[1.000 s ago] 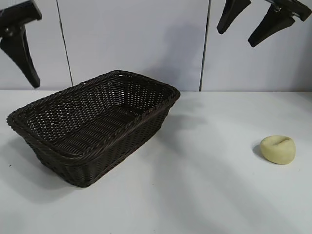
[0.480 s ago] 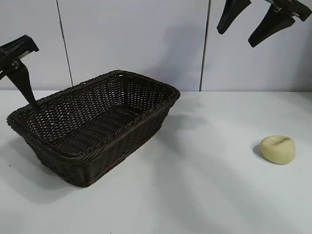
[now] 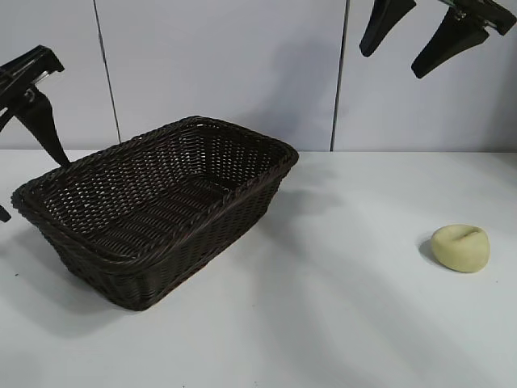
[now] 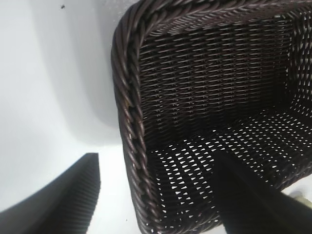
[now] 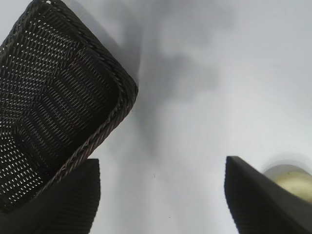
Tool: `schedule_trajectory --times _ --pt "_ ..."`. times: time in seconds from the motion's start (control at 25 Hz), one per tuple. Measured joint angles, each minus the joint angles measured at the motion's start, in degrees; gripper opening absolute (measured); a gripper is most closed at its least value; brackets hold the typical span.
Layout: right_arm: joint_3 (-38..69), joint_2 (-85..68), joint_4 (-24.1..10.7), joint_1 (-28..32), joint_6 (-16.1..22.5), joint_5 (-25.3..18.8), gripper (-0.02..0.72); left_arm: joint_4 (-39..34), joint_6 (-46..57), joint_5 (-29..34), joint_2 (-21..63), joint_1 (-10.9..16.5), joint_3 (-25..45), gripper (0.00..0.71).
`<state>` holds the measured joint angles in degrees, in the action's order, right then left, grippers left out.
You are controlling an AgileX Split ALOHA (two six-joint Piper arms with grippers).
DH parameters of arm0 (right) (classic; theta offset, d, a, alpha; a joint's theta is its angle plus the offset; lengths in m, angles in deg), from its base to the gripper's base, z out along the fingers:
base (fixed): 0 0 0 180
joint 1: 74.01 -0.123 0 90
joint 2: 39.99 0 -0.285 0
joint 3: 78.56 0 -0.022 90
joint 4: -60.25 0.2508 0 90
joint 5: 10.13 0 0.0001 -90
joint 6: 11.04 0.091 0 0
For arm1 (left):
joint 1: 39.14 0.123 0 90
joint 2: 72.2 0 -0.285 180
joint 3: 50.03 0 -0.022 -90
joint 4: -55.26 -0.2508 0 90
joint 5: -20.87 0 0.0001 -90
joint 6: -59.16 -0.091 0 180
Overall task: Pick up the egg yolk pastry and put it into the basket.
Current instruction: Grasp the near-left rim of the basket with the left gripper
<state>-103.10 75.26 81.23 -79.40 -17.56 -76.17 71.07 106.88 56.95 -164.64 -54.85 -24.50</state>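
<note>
The egg yolk pastry, a small pale yellow lump with a crease on top, lies on the white table at the right. It shows partly behind a finger in the right wrist view. The dark brown wicker basket stands left of centre and has nothing in it. My right gripper hangs open and empty, high above the table, up and left of the pastry. My left gripper is open at the basket's left end. In the left wrist view its jaws stand either side of the braided rim.
The white table spreads between the basket and the pastry. A pale panelled wall stands behind. The right wrist view shows the basket's corner and bare table under the jaws.
My left gripper has come down from the upper left to the basket's left end, and its second fingertip now shows at the picture's edge. The right gripper, pastry and basket have not moved.
</note>
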Motion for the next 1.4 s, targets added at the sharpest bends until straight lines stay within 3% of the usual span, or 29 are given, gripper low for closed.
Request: schedule_trajectory --times 0.32,0.76,1.08,1.2,1.4 --pt "0.00 0.00 0.00 0.00 0.00 0.05 0.519 -0.25 0.11 -0.84 -3.17 0.00 0.00 0.479" --pt "0.00 0.00 0.00 0.00 0.00 0.05 0.519 -0.09 0.11 -7.95 -13.62 0.00 0.00 0.479" --pt "0.00 0.00 0.00 0.00 0.00 0.05 0.519 -0.09 0.11 -10.39 -14.90 0.00 -0.17 0.474" --pt "0.00 0.00 0.00 0.00 0.00 0.05 0.519 -0.09 0.11 -10.39 -14.90 0.00 -0.17 0.430" --pt "0.00 0.00 0.00 0.00 0.00 0.05 0.519 -0.09 0.11 -10.29 -14.90 0.00 -0.17 0.290"
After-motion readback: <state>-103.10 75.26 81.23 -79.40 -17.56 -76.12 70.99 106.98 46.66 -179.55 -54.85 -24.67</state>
